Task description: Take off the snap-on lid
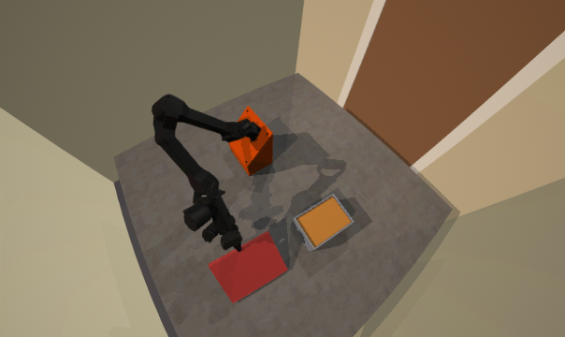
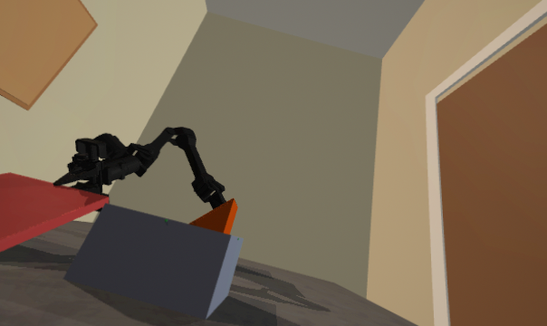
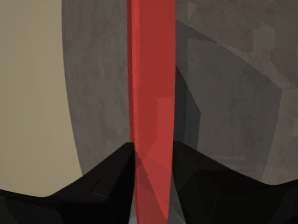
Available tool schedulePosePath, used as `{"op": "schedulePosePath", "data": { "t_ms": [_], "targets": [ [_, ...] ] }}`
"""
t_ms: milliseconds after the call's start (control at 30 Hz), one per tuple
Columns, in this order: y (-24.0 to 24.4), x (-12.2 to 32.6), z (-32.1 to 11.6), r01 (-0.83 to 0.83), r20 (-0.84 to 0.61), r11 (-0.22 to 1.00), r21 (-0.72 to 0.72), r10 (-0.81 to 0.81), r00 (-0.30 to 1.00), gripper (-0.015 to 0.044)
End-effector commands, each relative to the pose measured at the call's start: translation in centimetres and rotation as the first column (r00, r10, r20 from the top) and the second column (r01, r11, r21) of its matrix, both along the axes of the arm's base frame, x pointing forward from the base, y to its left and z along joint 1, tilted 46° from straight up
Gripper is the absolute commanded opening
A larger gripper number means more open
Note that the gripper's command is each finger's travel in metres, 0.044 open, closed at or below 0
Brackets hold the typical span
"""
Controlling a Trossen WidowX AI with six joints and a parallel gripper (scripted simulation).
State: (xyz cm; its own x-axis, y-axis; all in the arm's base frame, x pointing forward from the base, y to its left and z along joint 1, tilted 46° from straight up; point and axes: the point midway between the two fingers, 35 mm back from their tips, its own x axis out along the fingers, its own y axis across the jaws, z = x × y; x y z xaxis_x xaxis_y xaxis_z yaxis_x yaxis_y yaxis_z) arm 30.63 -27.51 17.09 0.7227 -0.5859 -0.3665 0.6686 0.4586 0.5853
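The red lid (image 1: pixel 250 269) (image 2: pixel 33 204) (image 3: pixel 156 75) is a flat slab off the box, in the air with its shadow on the table below. Its plain face shows in the top view. My gripper (image 1: pixel 239 249) (image 2: pixel 56 183) (image 3: pixel 152 149) is shut on the lid's edge, one finger on each side of it in the wrist view. The storage box (image 1: pixel 309 242) (image 2: pixel 151 258) is grey and stands open on the table, with an orange surface (image 1: pixel 325 221) inside its rim. In the top view it is right of the lid, apart from it. The lid's underside is hidden.
The grey-brown table (image 1: pixel 395 197) (image 2: pixel 310 290) carries an orange wedge-shaped mount (image 1: pixel 264 154) (image 2: pixel 216 219) at the arm's base, behind the box and the lid. The table's left edge runs near the arm and the lid in the top view.
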Motion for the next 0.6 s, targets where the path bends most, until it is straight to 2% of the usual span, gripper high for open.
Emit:
{"op": "schedulePosePath", "data": {
  "t_ms": [0, 567],
  "targets": [
    [-0.42, -0.26, -0.87, 0.009, -0.017, 1.000, 0.007, -0.009, 1.000, 0.0000],
    [-1.39, -0.36, -1.82, 0.009, -0.017, 1.000, 0.006, -0.009, 1.000, 0.0000]
  ]
}}
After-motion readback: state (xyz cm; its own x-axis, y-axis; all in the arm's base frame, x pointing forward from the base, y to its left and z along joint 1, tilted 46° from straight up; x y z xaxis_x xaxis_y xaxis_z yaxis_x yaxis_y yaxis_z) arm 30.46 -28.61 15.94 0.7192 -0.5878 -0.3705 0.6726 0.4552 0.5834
